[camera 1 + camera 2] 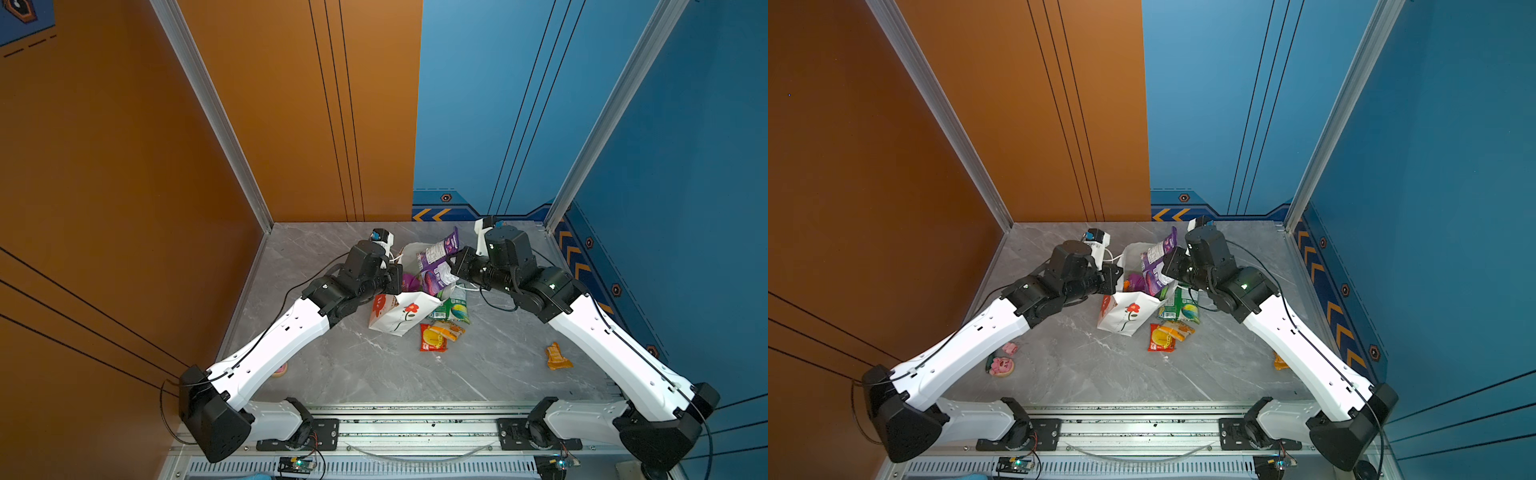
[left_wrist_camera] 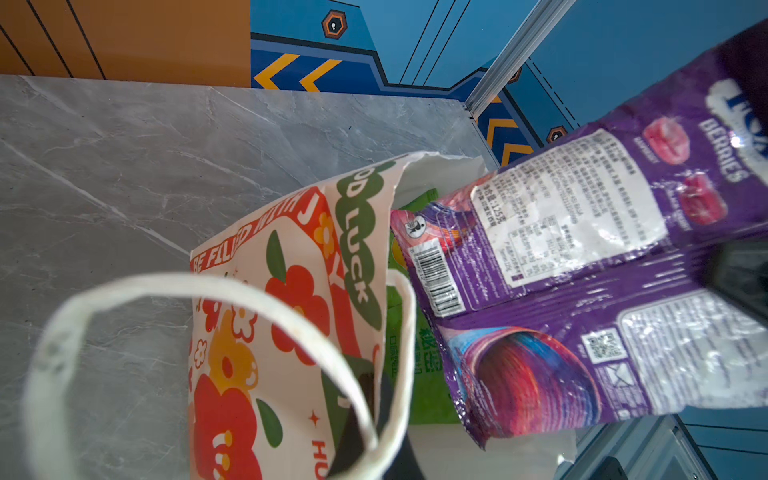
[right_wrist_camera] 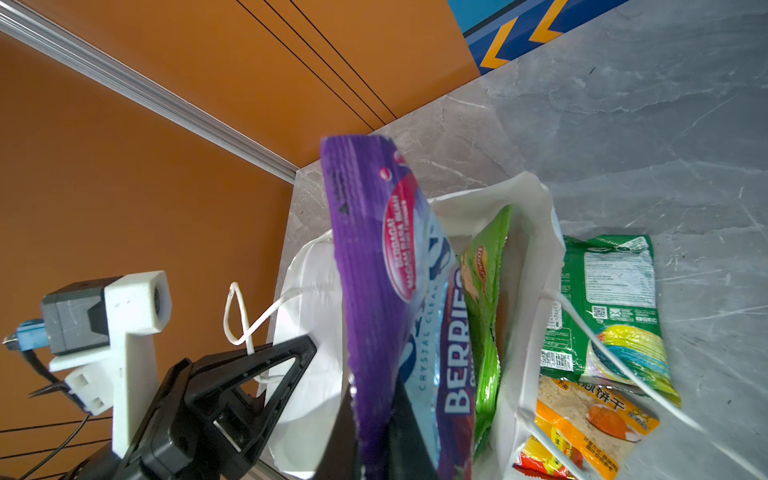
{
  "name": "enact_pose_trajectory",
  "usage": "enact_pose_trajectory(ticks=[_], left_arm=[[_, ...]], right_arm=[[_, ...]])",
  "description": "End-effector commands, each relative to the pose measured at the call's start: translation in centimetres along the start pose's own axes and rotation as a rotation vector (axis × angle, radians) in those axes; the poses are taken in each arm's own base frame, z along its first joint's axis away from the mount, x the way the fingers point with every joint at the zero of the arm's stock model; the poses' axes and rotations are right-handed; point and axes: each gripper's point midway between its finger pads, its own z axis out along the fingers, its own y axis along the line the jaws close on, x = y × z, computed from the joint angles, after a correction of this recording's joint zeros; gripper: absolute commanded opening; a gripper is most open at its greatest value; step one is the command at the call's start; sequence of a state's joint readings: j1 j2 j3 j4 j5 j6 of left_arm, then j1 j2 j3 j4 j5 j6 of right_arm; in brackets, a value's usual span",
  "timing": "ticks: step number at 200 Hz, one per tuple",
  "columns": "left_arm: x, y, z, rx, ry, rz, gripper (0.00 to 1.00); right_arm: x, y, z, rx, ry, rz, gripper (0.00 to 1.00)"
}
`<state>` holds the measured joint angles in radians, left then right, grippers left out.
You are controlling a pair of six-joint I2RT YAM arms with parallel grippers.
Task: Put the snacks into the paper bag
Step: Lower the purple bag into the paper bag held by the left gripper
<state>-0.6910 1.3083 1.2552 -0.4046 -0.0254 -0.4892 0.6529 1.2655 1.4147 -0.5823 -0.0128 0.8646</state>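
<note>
Right end effector point(image 1: 456, 262) is clamped on the purple packet point(image 1: 436, 266). The lower part of this packet is inside the open mouth of the paper bag point(image 1: 395, 318) and the upper part stands out. Left end effector point(image 1: 394, 276) is closed on the rim of the bag at its 9 o'clock side, beside a white cord handle point(image 2: 208, 286).

Nearest, at 6 o'clock, a metal rail point(image 1: 415, 428) carries both arm bases. Beyond it lies the bench point(image 1: 353, 374), grey like stone, with pale veins. A pink round thing point(image 1: 1001, 365) lies at 8 o'clock. An orange packet point(image 1: 557, 357) lies at 4 o'clock, well apart from the others.

Near the middle, a red packet point(image 1: 430, 340) with a yellow circle lies at 5 o'clock of the bag, partly under a yellow-orange packet point(image 1: 451, 330). A green-white packet point(image 1: 455, 307) lies against the bag at 3 o'clock. A green packet point(image 3: 486, 282) shows inside the bag.

Farthest, the orange wall point(image 1: 124, 166) runs from 9 to 12 o'clock and the blue wall point(image 1: 478, 104) from 12 to 3 o'clock, with aluminium posts point(image 1: 216, 116) at the corners.
</note>
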Motion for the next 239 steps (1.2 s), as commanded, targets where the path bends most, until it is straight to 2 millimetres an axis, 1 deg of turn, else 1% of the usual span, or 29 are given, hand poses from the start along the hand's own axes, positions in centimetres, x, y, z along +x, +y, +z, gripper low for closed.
enact_pose_trajectory(ticks=[1, 20, 30, 32, 39, 73, 102, 143, 202, 239], left_arm=[[-2.5, -2.1, -1.0, 0.052, -0.075, 0.027, 0.00], [-2.6, -2.2, -1.0, 0.055, -0.077, 0.025, 0.00], [-2.6, -2.3, -1.0, 0.057, -0.079, 0.024, 0.00], [-2.6, -2.3, -1.1, 0.057, -0.080, 0.024, 0.00], [-2.6, -2.4, -1.1, 0.058, -0.080, 0.024, 0.00], [-2.7, -2.4, -1.2, 0.059, -0.082, 0.025, 0.00], [-2.7, -2.5, -1.4, 0.062, -0.087, 0.024, 0.00], [-2.8, -2.7, -1.9, 0.071, -0.093, 0.021, 0.00], [-2.7, -2.7, -1.9, 0.073, -0.093, 0.022, 0.00], [-2.7, -2.6, -1.7, 0.067, -0.092, 0.023, 0.00]], right_arm=[[-0.9, 1.3, -0.1, -0.068, -0.072, 0.064, 0.00], [-0.3, 1.6, 0.5, -0.087, -0.079, 0.094, 0.00], [-0.5, 1.7, 0.8, -0.095, -0.092, 0.111, 0.00], [0.3, 2.2, 0.9, -0.105, -0.076, 0.104, 0.00], [0.7, 2.7, 1.2, -0.118, -0.072, 0.107, 0.00], [1.2, 3.4, 2.1, -0.140, -0.082, 0.128, 0.00], [1.6, 2.9, 3.3, -0.124, -0.086, 0.151, 0.00], [3.2, 3.2, 5.5, -0.151, -0.028, 0.181, 0.00], [4.8, 3.3, 7.4, -0.173, 0.030, 0.197, 0.00], [6.7, 2.6, 8.6, -0.148, 0.088, 0.205, 0.00]])
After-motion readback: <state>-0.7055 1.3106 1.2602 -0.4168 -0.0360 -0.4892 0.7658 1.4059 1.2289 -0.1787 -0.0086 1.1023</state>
